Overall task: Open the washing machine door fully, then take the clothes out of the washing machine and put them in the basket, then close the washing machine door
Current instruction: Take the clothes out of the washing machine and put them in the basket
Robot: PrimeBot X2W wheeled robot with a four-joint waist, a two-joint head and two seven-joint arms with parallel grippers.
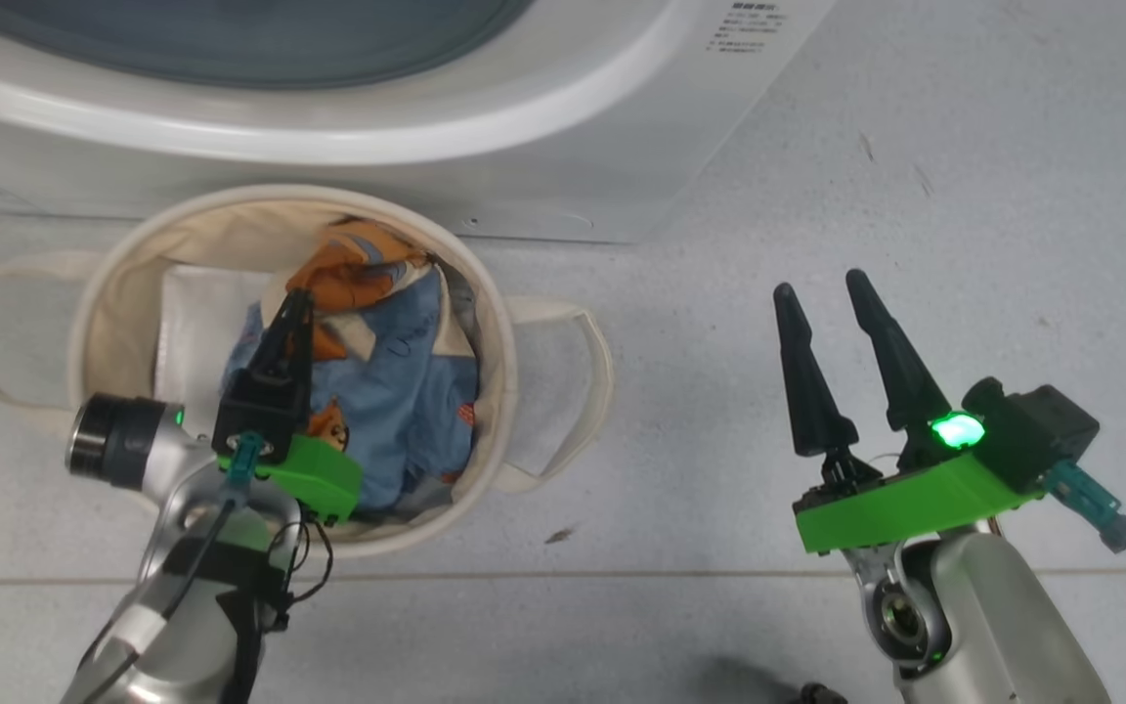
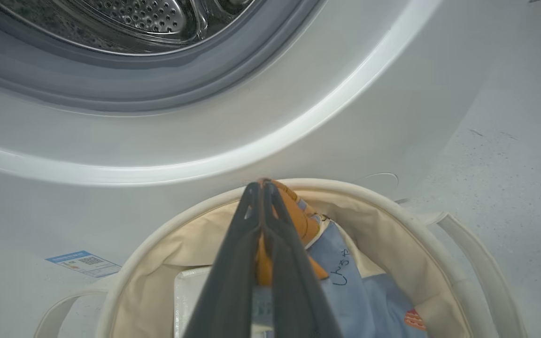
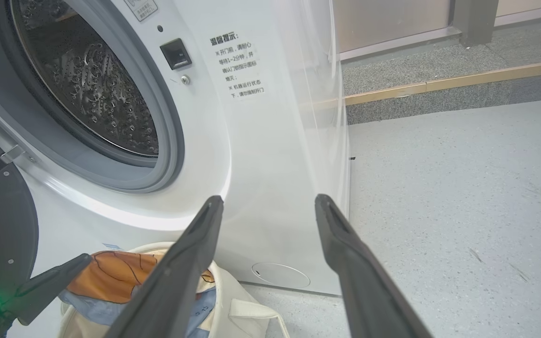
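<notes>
Hanging over the basket [image 1: 499, 332] at centre left of the head view, the left gripper [image 1: 297, 305] is seen clamped tight on an orange fold of the clothes [image 1: 407, 372], which are piled inside it below the washing machine [image 1: 563, 147]. The right gripper [image 1: 819, 284] is spread wide and empty at lower right.

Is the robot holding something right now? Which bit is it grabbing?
Yes. Its left end effector is shut on the clothes, pinching an orange fold of the bundle. The right end effector is open, holding nothing.
</notes>
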